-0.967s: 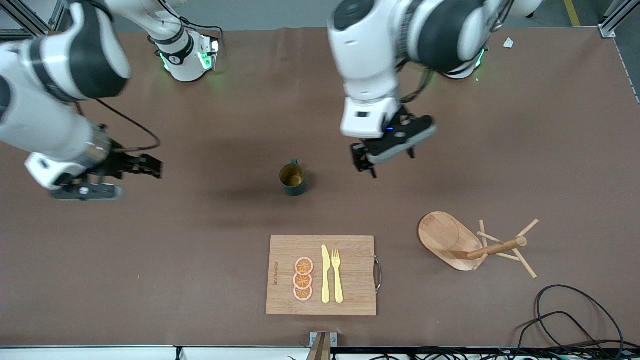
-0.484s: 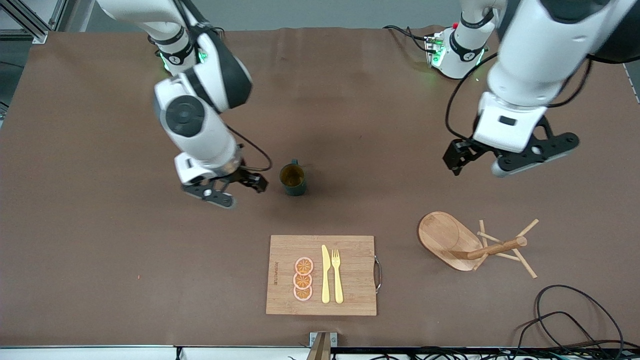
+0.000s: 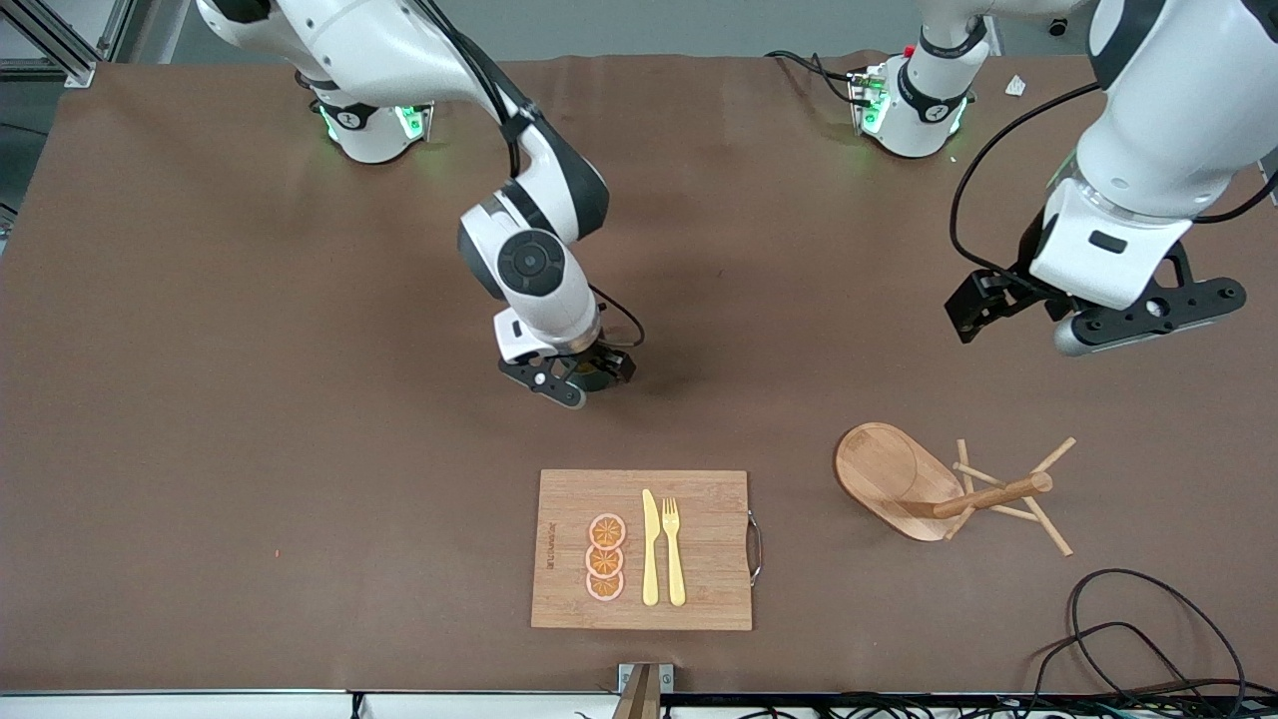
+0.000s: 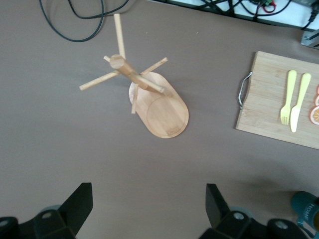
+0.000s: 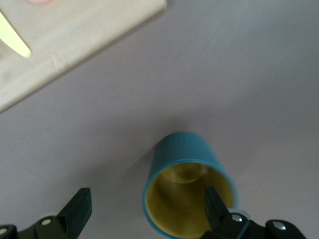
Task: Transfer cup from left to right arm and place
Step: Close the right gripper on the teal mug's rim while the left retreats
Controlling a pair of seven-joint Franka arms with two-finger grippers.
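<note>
The cup (image 5: 187, 191) is a teal mug with a yellowish inside, standing upright on the brown table, farther from the front camera than the cutting board. My right gripper (image 5: 147, 209) is open and low over it. One fingertip (image 5: 215, 201) is over the cup's mouth and the other (image 5: 79, 204) is outside the wall. In the front view the right gripper (image 3: 584, 377) covers nearly all of the cup. My left gripper (image 3: 966, 318) is open and empty, held in the air toward the left arm's end of the table; it also shows in the left wrist view (image 4: 148, 204).
A wooden cutting board (image 3: 699, 599) with a yellow knife, a fork and orange slices lies near the front edge. A wooden mug rack (image 3: 899, 479) stands upright on its base toward the left arm's end. Black cables (image 3: 1148, 639) lie at the front corner there.
My right arm swung in from its end of the table and lowered its open gripper over the cup. My left arm drew away from the cup toward its own end.
</note>
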